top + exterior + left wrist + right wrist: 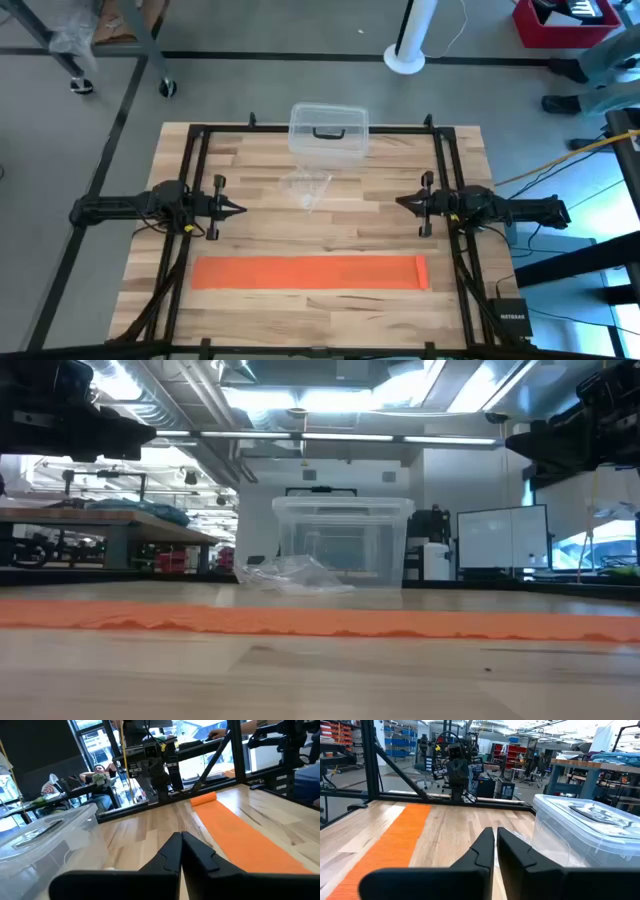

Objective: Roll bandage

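Bandage [308, 272] is lying flat along the lower surface [330, 225]; both clenched claws, left [240, 210] and right [399, 203], are hovering mid-frame. Its right end, possibly folded, is risking a skewed roll.

bare wooden table [370, 190] lies open at frame centre. a clear plastic box [328, 131] and small transparent plastic piece [306, 187] block upper centre.

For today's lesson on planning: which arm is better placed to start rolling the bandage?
Probably the right. The bandage lies flat, its small folded end nearest the right tool. The left tool hovers equally far back, beside the plain end.
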